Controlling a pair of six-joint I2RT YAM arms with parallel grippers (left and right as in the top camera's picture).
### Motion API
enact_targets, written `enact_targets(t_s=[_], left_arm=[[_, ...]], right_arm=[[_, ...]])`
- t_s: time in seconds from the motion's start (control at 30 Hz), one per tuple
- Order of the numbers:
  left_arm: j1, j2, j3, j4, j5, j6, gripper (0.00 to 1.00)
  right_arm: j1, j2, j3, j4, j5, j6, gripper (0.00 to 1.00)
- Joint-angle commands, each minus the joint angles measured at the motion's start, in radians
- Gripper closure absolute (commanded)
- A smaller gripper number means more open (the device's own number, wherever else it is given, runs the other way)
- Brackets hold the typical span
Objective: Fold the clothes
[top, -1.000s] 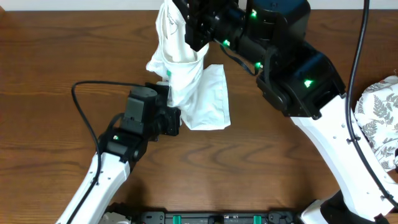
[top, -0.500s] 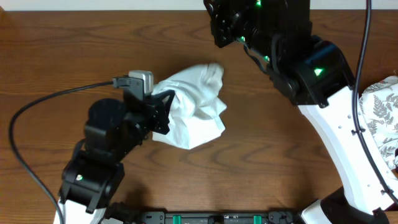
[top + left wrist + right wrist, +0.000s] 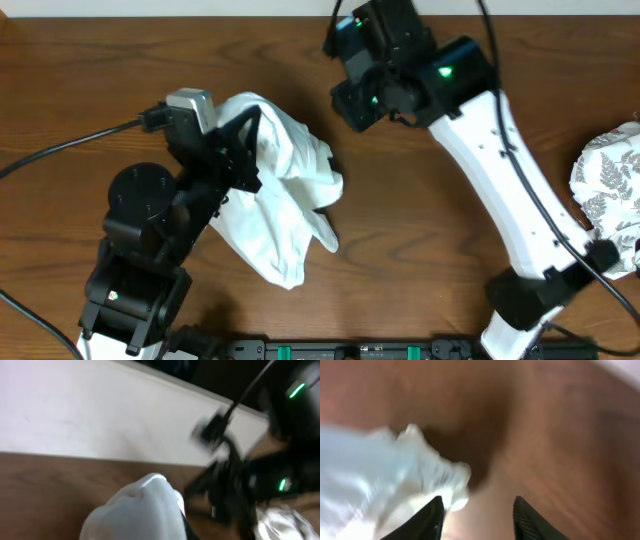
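A white garment [image 3: 285, 195] hangs crumpled from my left gripper [image 3: 245, 140], which is shut on its upper edge and holds it above the table. In the left wrist view the white cloth [image 3: 137, 510] bulges over the jaws and hides them. My right gripper [image 3: 350, 100] is open and empty, apart from the garment, at the back middle. In the right wrist view its two fingers [image 3: 477, 512] are spread, with the white garment [image 3: 385, 470] to the left below them.
A leaf-patterned grey and white cloth [image 3: 610, 190] lies at the right edge of the wooden table [image 3: 420, 230]. Black cables trail at the left [image 3: 60, 150]. A pale wall [image 3: 100, 415] lies behind the table.
My right gripper has let go of the white garment and pulled away. My left arm has swung left and lifted the garment, which now hangs from it alone.
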Motion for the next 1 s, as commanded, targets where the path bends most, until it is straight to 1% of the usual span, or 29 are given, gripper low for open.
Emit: enact_targets(t_s=[0.0,0.1,0.27,0.4,0.43,0.47,0.6,0.73,0.83,0.87,0.97], left_arm=[[-0.004,-0.008,0.050,0.033,-0.166,0.065,0.94],[-0.004,-0.008,0.070,0.033,-0.282,0.129,0.94],[-0.004,-0.008,0.106,0.046,-0.424,0.199,0.94],[-0.004,-0.008,0.123,0.093,-0.462,0.233,0.94],[-0.004,-0.008,0.126,0.106,-0.465,0.233,0.94],[-0.004,-0.008,0.128,0.119,-0.467,0.233,0.94],[-0.004,-0.007,0.143,0.148,-0.467,0.236,0.94],[-0.004,0.003,0.174,0.156,-0.497,0.295,0.94],[-0.004,0.010,0.207,0.156,-0.520,0.341,0.94],[-0.004,0.012,0.217,0.156,-0.528,0.350,0.94],[-0.004,0.013,0.241,0.156,-0.575,0.372,0.94]], right_arm=[[-0.006,0.029,0.006,-0.019,-0.100,-0.107,0.55],[-0.006,0.035,0.006,-0.023,-0.121,-0.135,0.55],[0.000,0.037,0.006,-0.078,-0.262,-0.262,0.54],[0.036,0.039,-0.009,-0.097,-0.307,-0.362,0.50],[0.051,0.039,-0.016,-0.094,-0.317,-0.395,0.46],[0.066,0.039,-0.026,-0.087,-0.321,-0.422,0.45],[0.136,0.039,-0.092,-0.001,-0.321,-0.513,0.43],[0.195,0.039,-0.187,0.146,-0.320,-0.518,0.41],[0.225,0.039,-0.250,0.257,-0.319,-0.484,0.38],[0.234,0.039,-0.272,0.305,-0.304,-0.452,0.37],[0.249,0.039,-0.311,0.410,-0.240,-0.357,0.37]])
